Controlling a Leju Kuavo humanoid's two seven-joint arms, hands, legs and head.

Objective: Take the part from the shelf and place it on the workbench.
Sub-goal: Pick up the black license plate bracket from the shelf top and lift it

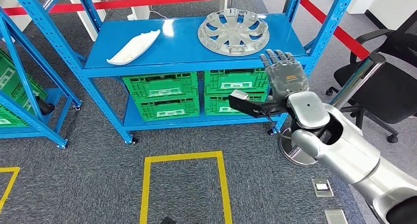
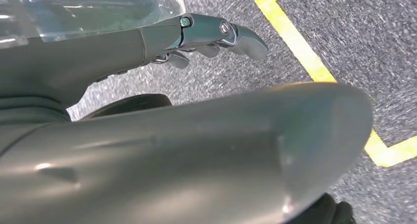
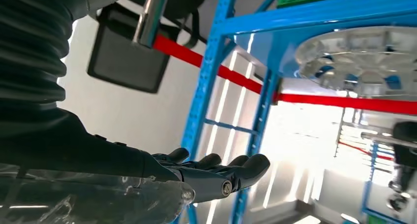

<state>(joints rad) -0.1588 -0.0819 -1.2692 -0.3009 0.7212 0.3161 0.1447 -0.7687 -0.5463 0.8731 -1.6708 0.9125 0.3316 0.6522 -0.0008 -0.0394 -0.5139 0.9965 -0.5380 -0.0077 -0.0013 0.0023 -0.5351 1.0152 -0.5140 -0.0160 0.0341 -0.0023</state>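
Two parts on shelf (image 1: 187,42); wheel cover (image 1: 233,32) lies just beyond right hand (image 1: 284,76), up-left of it. Right hand empty, fingers spread. Left hand (image 2: 216,34) hangs low, empty, state unclear.

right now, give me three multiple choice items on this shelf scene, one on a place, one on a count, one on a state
1. Where does the silver wheel cover lie?
A. top shelf
B. floor
C. chair

2. How many green crates sit under that shelf?
A. two
B. four
C. six

3. What is the right hand doing?
A. holding the white part
B. gripping the cover
C. raised, fingers apart, holding nothing

Key: 1 A, it rests on the blue top. 2 B, two stacks of two. 3 C, it stands before the shelf edge with nothing in it.
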